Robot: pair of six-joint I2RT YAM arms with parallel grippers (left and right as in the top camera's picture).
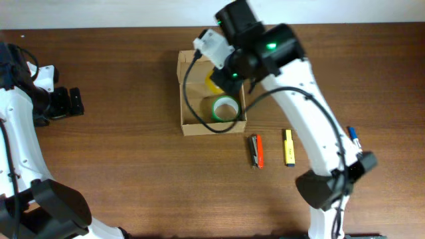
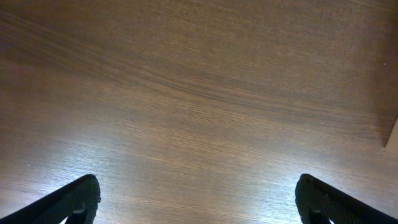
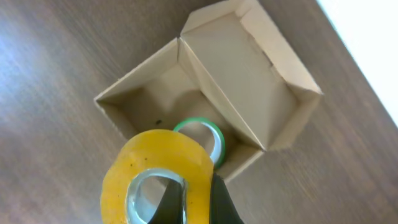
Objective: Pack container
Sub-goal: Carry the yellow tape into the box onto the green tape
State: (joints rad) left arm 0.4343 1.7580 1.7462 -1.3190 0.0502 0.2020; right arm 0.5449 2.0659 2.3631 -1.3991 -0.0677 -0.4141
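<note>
The container is an open brown cardboard box at the table's middle back, its lid flap standing up. A green tape roll lies flat inside it. My right gripper hovers over the box, shut on a yellow tape roll: one finger is through the roll's hole, the other outside its wall. In the overhead view the yellow roll shows just under the gripper, above the box's inside. My left gripper is far left, open over bare wood, holding nothing.
To the right of the box lie a red and black tool, a yellow marker and a blue pen. The right arm's links cross above that area. A pale box corner shows at the left wrist view's right edge.
</note>
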